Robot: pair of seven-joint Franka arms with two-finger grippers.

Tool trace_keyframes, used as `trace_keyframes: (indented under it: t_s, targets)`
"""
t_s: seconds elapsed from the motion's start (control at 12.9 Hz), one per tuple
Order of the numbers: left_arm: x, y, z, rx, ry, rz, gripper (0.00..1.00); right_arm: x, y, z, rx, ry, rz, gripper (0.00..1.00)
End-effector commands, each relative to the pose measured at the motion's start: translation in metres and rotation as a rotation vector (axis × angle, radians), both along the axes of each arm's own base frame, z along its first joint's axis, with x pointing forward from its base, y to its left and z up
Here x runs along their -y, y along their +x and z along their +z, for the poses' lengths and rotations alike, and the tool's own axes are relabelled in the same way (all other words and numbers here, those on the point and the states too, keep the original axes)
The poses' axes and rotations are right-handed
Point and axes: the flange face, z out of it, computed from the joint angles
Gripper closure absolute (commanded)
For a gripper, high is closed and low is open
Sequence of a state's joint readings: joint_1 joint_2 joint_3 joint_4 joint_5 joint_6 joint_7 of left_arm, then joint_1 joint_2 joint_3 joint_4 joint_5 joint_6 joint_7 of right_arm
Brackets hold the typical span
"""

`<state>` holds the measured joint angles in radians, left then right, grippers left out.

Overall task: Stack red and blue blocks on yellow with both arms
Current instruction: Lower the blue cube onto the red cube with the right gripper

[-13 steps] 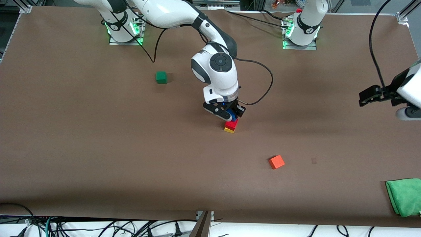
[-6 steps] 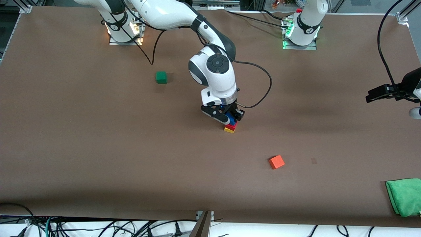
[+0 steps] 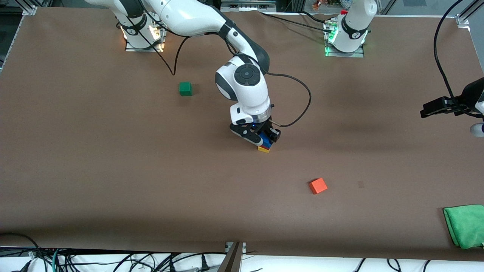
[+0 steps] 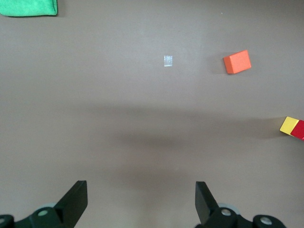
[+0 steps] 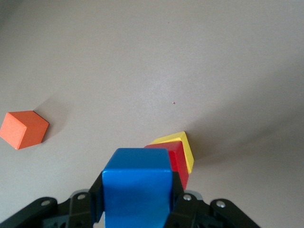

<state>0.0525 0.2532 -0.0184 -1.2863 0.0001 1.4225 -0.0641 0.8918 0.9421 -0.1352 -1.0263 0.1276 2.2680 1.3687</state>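
My right gripper is shut on the blue block at mid-table, directly over the stack. In the right wrist view its fingers press both sides of the blue block. The red block sits on the yellow block just beneath; whether blue touches red I cannot tell. In the front view the blue block hides the red one, and only the yellow block shows below. My left gripper hangs open and empty over bare table at the left arm's end, where it waits.
A green cube lies toward the right arm's base. An orange cube lies nearer the front camera than the stack. A green cloth lies at the front corner on the left arm's end. A black cable loops beside the right wrist.
My right gripper has come down with the blue block, now hiding the red block in the front view. The left gripper drew back toward its end of the table, then held still.
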Motion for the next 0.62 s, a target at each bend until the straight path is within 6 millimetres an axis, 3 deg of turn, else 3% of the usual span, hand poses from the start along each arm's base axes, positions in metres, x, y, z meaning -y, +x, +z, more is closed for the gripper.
trace_keyframes:
  t_s: [0.0, 0.16, 0.23, 0.31, 0.47, 0.54]
  targets:
    - [0.001, -0.003, 0.003, 0.012, -0.018, -0.020, 0.00, -0.003, 0.003, -0.002, 0.021, 0.002, 0.005, 0.53]
    - [-0.002, -0.003, 0.003, 0.012, -0.018, -0.019, 0.00, -0.001, 0.005, 0.003, 0.024, 0.001, 0.005, 0.31]
    - [-0.002, -0.003, 0.003, 0.012, -0.020, -0.020, 0.00, -0.001, 0.006, 0.003, 0.025, 0.000, 0.006, 0.09]
    - [-0.002, -0.003, 0.003, 0.012, -0.020, -0.019, 0.00, -0.001, 0.006, 0.004, 0.024, 0.001, 0.005, 0.00]
    - [-0.001, -0.003, 0.003, 0.011, -0.020, -0.020, 0.00, 0.001, 0.004, 0.005, 0.003, -0.015, 0.003, 0.00]
    - [-0.002, -0.003, 0.003, 0.011, -0.020, -0.019, 0.00, 0.006, 0.007, 0.017, -0.001, -0.017, -0.003, 0.00]
